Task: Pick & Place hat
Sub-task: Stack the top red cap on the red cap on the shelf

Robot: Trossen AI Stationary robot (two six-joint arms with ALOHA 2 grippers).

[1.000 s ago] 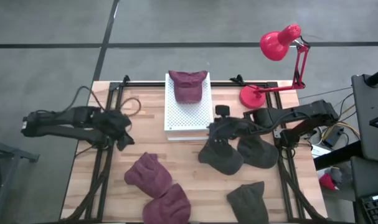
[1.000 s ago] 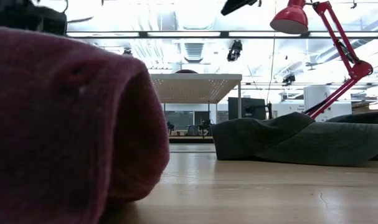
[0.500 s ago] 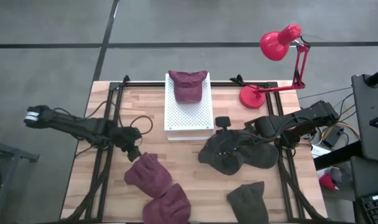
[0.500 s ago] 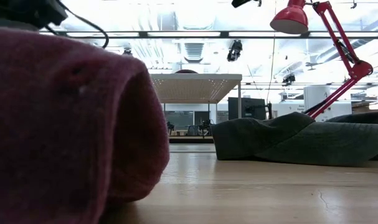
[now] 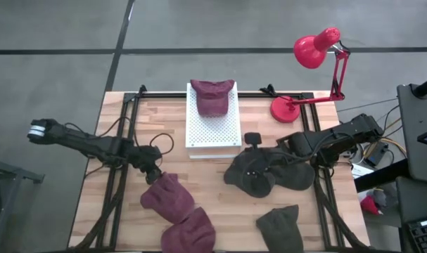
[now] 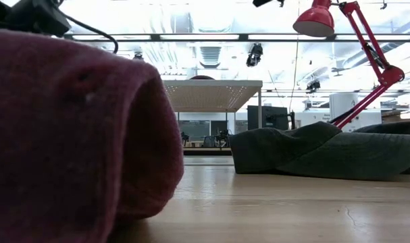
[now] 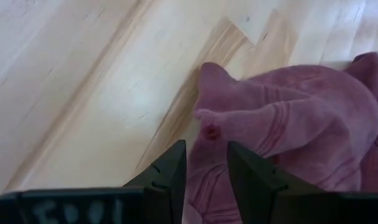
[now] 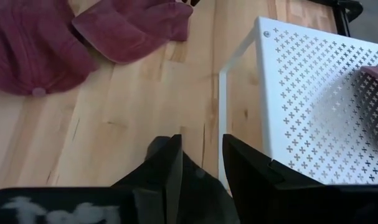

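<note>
High view: left hand (image 5: 154, 173) low over the light wooden counter (image 5: 171, 151), right at the top edge of a soft dark-red cloth hat (image 5: 167, 198) near the front. In the left wrist view, two dark fingers (image 7: 171, 173) a little apart, with a narrow gap, the hat's small round top button (image 7: 209, 130) just past the tips. Nothing pinched between them; hat flat on the wood.

A second dark-red cloth hat (image 5: 190, 233) touching the first, closer to the front edge. A third dark-red hat (image 5: 212, 97) up on the white metal shelf with small holes (image 5: 213, 130) at the back middle of the counter.

Right hand (image 5: 253, 143) just beside the shelf's front corner, above a floppy dark-grey cloth hat (image 5: 251, 173). Fingers (image 8: 170, 163) a little apart in the right wrist view, with a fold of dark-grey cloth in the gap at their base; cannot tell if squeezed or only lying there.

Another dark-grey hat (image 5: 295, 172) touching that one. One more dark-grey hat (image 5: 280, 226) near the front right. Bright red desk lamp (image 5: 313, 53) at the back right corner.
</note>
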